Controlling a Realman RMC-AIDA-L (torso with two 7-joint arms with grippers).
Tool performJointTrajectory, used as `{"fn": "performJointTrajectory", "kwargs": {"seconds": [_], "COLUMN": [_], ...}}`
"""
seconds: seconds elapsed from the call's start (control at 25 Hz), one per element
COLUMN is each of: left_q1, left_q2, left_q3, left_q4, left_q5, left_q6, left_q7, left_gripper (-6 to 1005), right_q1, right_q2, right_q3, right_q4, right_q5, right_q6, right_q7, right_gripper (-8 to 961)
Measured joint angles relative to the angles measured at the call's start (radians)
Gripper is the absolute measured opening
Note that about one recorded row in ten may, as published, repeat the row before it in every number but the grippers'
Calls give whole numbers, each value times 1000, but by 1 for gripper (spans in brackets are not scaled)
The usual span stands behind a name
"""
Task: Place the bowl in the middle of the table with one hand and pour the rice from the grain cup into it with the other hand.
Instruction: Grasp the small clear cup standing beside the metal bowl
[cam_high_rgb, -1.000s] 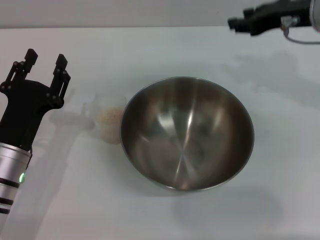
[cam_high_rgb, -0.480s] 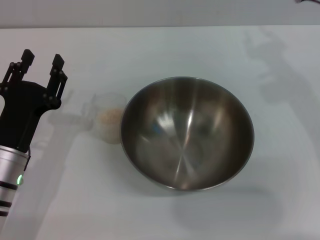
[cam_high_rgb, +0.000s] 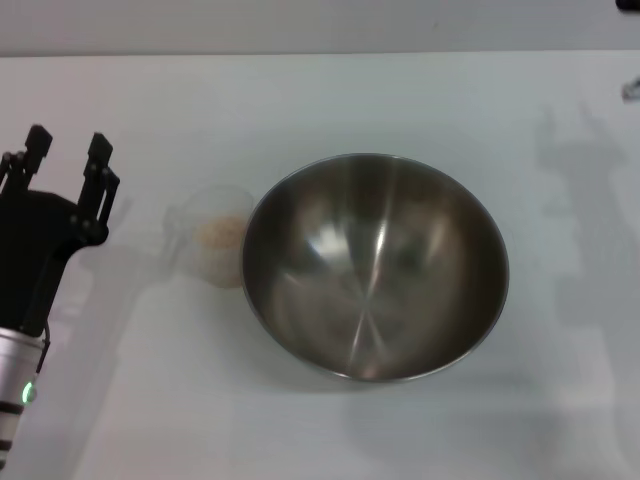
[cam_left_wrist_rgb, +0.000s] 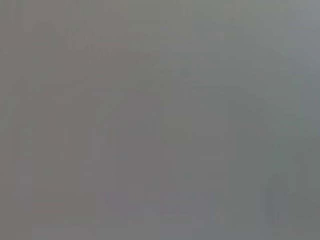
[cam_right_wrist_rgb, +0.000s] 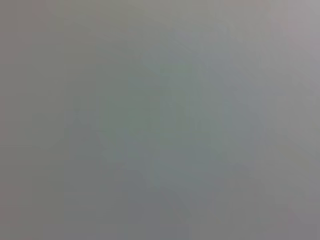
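Observation:
The large steel bowl (cam_high_rgb: 375, 265) sits upright on the white table (cam_high_rgb: 300, 100), near its middle, and looks empty. The clear grain cup (cam_high_rgb: 212, 245) stands upright against the bowl's left side, with rice (cam_high_rgb: 220, 234) in its bottom and its small handle pointing left. My left gripper (cam_high_rgb: 68, 151) is open and empty at the left edge of the head view, well left of the cup and apart from it. My right gripper is out of the head view; only a scrap of the arm (cam_high_rgb: 632, 90) shows at the far right edge. Both wrist views show plain grey.
Soft shadows of the arms lie on the table at the far right (cam_high_rgb: 590, 200) and under the left arm. The table's back edge (cam_high_rgb: 320, 52) runs along the top of the head view.
My right gripper has pulled away from the top right and left the head view. My left gripper has drifted left and slightly back toward me. Bowl and cup have not moved.

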Motion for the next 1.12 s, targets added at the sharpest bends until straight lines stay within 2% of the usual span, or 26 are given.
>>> {"fn": "performJointTrajectory", "kwargs": {"seconds": [0.12,0.28,0.48,0.72,1.12], "left_q1": [18,39,42,43,20], "left_q2": [0,0,0,0,0], "left_q3": [20,66,112,132,113], "left_q4": [0,1,12,12,14], "left_q5": [-1,-6,-5,-1,-6], "left_q6": [2,-10,-72,-180,-271], "left_q7": [0,2,10,11,17], "left_gripper": [594,594,593,593,593], "right_q1": [31,60,95,115,117], "right_q2": [0,-4,-7,-8,-9], "right_q3": [-28,-32,-27,-25,-26], "right_q4": [188,367,516,560,564], "right_q5": [-4,-21,-37,-38,-38], "right_q6": [-102,-131,-128,-124,-132], "right_q7": [225,497,637,645,645], "right_gripper": [425,425,425,425,426]}}
